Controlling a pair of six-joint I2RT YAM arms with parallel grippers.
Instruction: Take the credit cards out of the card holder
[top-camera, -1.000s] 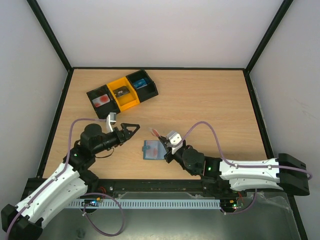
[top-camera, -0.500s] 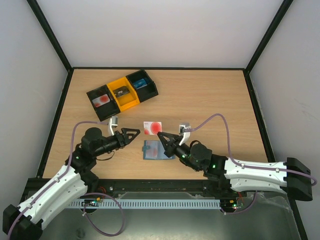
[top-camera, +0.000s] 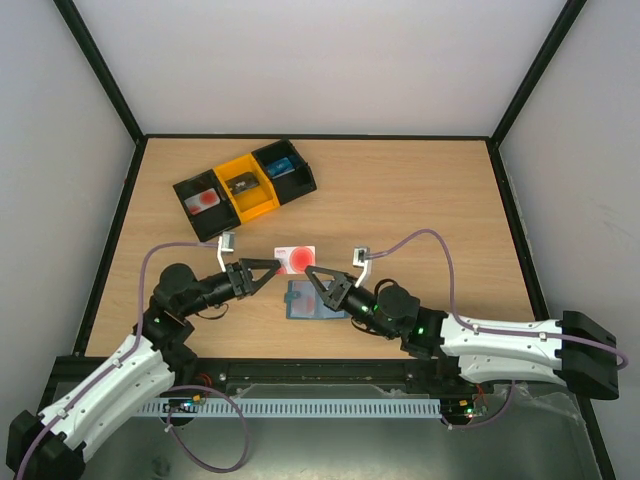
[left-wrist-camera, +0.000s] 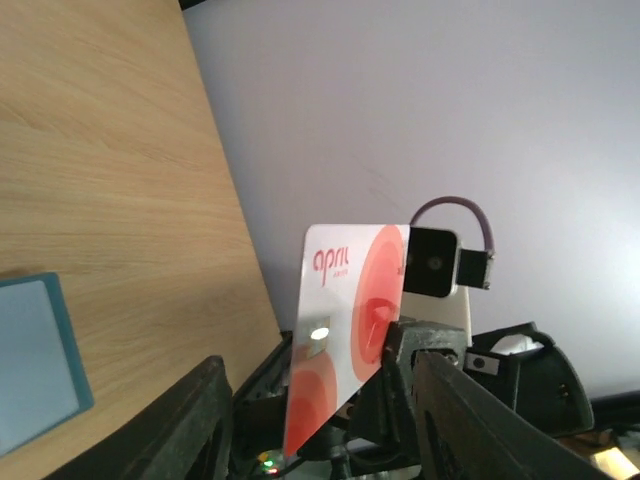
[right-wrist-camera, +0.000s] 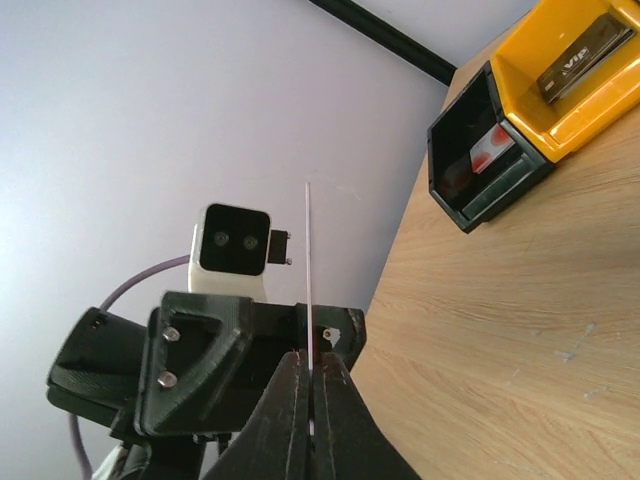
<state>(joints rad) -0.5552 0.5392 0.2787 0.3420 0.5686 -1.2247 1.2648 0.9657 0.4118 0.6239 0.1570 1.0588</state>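
Note:
A red-and-white credit card (top-camera: 296, 259) hangs in the air above the table between my two grippers. My right gripper (top-camera: 313, 272) is shut on one edge of it. In the right wrist view the card (right-wrist-camera: 308, 270) stands edge-on out of the closed right gripper (right-wrist-camera: 312, 362). My left gripper (top-camera: 268, 268) is open, and in the left wrist view the card (left-wrist-camera: 345, 320) sits between its spread jaws without touching them (left-wrist-camera: 320, 420). The blue-grey card holder (top-camera: 305, 302) lies flat on the table just below, partly hidden by my right gripper; it also shows in the left wrist view (left-wrist-camera: 35, 365).
A black-and-orange three-compartment tray (top-camera: 245, 182) with small items stands at the back left; it also shows in the right wrist view (right-wrist-camera: 540, 90). Black frame rails run along the table's edges.
My right gripper has lifted the red card a little higher and carried it left. My left gripper has stayed nearly in place, and its open jaws now straddle the card.

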